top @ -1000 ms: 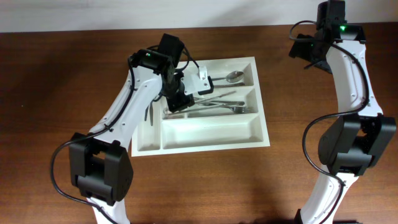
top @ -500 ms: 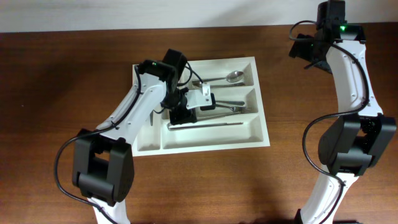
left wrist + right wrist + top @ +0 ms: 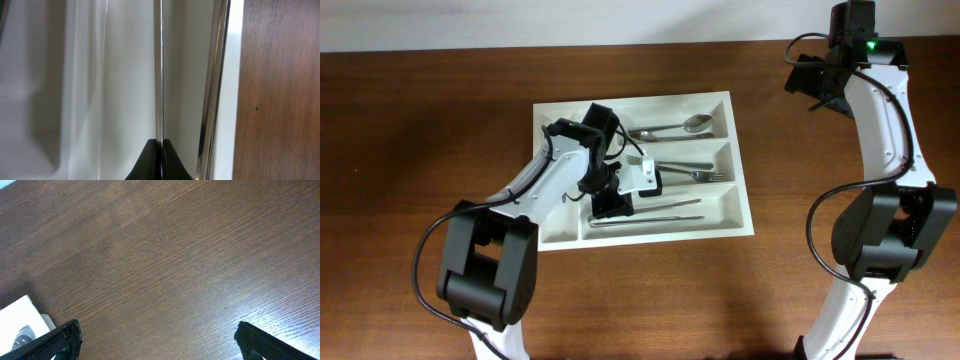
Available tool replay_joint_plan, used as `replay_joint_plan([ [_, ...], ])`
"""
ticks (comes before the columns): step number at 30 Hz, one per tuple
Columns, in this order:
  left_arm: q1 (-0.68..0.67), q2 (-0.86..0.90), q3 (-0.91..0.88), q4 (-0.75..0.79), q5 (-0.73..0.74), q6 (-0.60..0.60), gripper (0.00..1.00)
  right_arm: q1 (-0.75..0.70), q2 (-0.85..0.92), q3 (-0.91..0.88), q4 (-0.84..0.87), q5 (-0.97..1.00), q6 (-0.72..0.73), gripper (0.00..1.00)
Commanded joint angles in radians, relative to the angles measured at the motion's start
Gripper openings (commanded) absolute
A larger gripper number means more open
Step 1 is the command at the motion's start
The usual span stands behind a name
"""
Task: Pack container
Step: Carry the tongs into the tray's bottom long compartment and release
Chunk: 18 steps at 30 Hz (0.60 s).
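The container (image 3: 746,205) is a white cutlery tray in the middle of the table. My left gripper (image 3: 619,207) hangs low over its front wide compartment, shut on one arm of thin metal tongs (image 3: 670,203) that point right. In the left wrist view one arm of the tongs (image 3: 161,70) is seen edge-on, pinched between the black fingertips (image 3: 150,160), over the container's white floor (image 3: 115,90). The tongs' other arm runs along the front wall. My right gripper (image 3: 160,341) is open and holds nothing, above bare wood off the container's far right corner (image 3: 20,316).
A spoon (image 3: 695,124) lies in the back wide compartment and forks (image 3: 695,172) in the middle one. The tongs' other arm is by the front wall. Brown wooden table (image 3: 420,150) surrounds the tray. The right arm (image 3: 885,120) stands at the right edge.
My left gripper has carried the tongs from the tray's back left over the middle compartment to the front wide compartment and come lower. The right arm has not moved.
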Motion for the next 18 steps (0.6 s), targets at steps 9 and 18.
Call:
replay_joint_plan([
  [9,-0.002,-0.017,-0.006,0.026,0.018,0.023,0.45,0.003,0.009,-0.005,0.003,0.009,0.012,0.99],
  [18,-0.001,-0.019,0.071,0.032,-0.015,0.023,0.96,0.003,0.009,-0.005,0.003,0.009,0.012,0.99],
])
